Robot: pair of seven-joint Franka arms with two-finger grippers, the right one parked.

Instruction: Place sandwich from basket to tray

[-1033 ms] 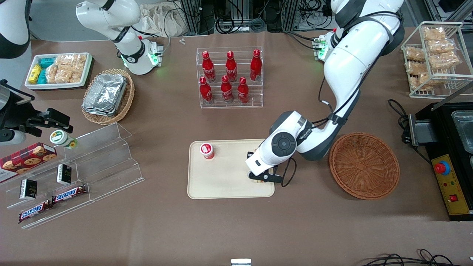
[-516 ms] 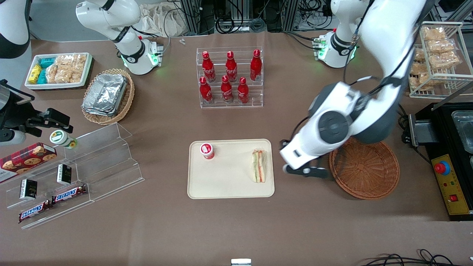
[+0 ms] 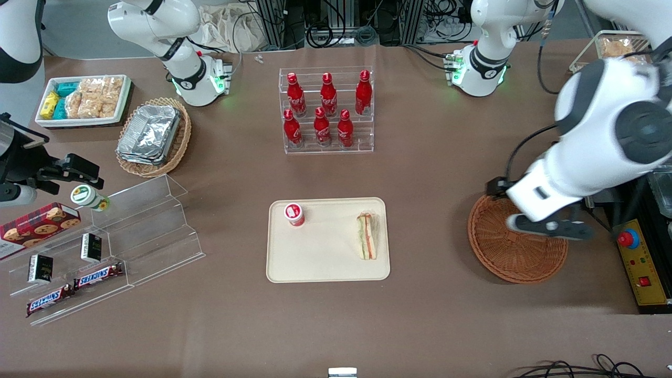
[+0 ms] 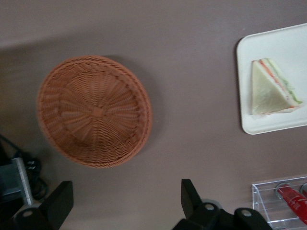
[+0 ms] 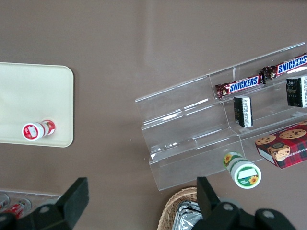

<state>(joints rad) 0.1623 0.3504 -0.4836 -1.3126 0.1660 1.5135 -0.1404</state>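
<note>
The gripper (image 3: 548, 227) was seen hanging above the basket (image 3: 504, 257), over the part of it nearest the working arm's end of the table. Its fingers (image 4: 60, 203) were spread wide apart, with nothing held between them and nothing touched. In the left wrist view the basket (image 4: 93, 111) was seen from above with nothing in it.

The sandwich (image 3: 368, 235) was found lying on the tray (image 3: 320, 262), at the tray's edge nearest the basket, well apart from the gripper. It was also picked up in the left wrist view (image 4: 274, 88), flat on the tray (image 4: 288, 45), layered edge visible. A small red-and-white capped container (image 3: 294, 214) was standing on the same tray, toward the parked arm's end, apart from the sandwich.

Compared with one second earlier: the gripper had then been down on the tray at the spot where the sandwich now lay. Half a second earlier it had been between tray and basket, with the sandwich already released. Since then it had been carried further toward the working arm's end, over the basket. Sandwich, tray, basket and capped container were unchanged across the last half second.
</note>
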